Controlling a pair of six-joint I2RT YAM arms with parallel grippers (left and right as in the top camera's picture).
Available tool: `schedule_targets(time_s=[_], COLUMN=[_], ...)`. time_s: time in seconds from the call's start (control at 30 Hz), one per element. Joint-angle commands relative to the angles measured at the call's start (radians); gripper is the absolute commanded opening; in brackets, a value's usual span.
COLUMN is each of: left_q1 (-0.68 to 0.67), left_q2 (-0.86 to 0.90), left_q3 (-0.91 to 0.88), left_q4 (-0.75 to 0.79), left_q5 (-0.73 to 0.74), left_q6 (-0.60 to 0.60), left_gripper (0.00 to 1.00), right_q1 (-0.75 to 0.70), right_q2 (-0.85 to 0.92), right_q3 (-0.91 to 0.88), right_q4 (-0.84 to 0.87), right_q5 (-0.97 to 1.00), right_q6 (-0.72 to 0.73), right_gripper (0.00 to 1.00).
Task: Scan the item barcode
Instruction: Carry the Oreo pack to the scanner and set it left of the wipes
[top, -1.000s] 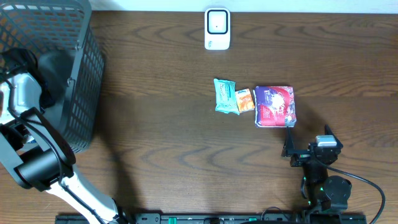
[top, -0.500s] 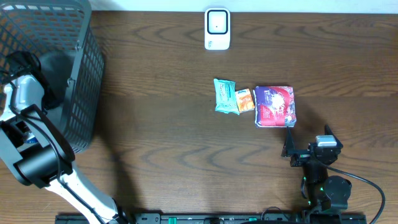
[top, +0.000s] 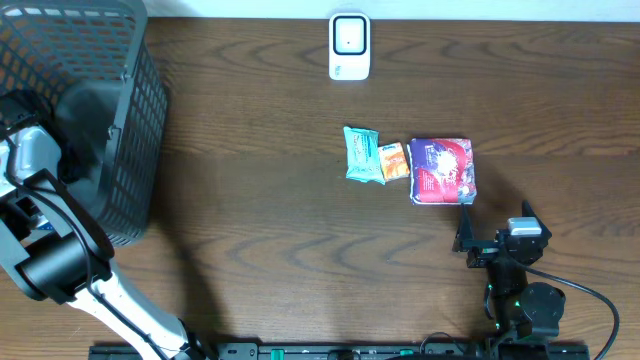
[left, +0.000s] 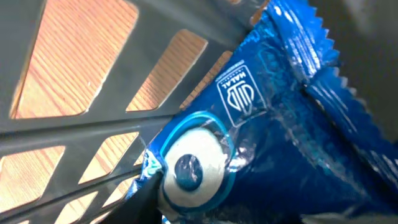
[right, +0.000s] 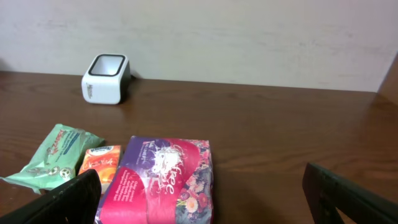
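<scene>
Left end effector (top: 30, 210) shifted, blue packet (left: 280, 124) close, grip unclear, right end effector (right: 202, 196) open

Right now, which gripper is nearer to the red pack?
Right. The right gripper sits open just short of the red pack, on the robot's side of it. The left gripper is far off, down in the basket on the left side.

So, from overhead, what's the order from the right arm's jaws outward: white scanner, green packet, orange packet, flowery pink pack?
1. Flowery pink pack, just ahead.
2. Orange packet, beside the pack, on its left.
3. Green packet, further left again.
4. White scanner, farthest back.
</scene>
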Motion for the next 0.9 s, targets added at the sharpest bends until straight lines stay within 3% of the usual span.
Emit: schedule_targets(time_s=[0.0, 0.1, 0.13, 0.43, 0.77, 0.87], left_q1=[0.024, 0.024, 0.024, 0.008, -0.088, -0.135], left_q2=[0.046, 0.046, 0.046, -0.028, -0.508, -0.635], left_q3=[-0.01, -0.01, -0.01, -0.01, -0.008, -0.008], left_q4=[-0.015, -0.04, -0.051, -0.109, -0.001, 0.034], left_q5=[0.016, 0.058, 0.074, 0.089, 0.091, 0.092], left_q6=[0.01, 0.01, 0.01, -0.036, -0.337, -0.343], left_gripper=[0.31, 0.19, 0.08, 0.07, 0.07, 0.07], right_q1=[0.008, 0.008, 0.008, 0.008, 0.008, 0.008], right_q2=[-0.005, -0.005, -0.005, -0.005, -0.005, -0.005], right_q3=[-0.003, -0.003, -0.003, -0.003, -0.003, -0.003], right_q4=[-0.002, -0.002, -0.002, -0.002, -0.002, -0.002], right_q5=[-0.002, -0.002, -0.002, -0.002, -0.002, -0.002], right_q6=[-0.012, -0.012, -0.012, -0.012, -0.012, -0.012], right_gripper=[0.99, 0.99, 0.99, 0.99, 0.99, 0.99])
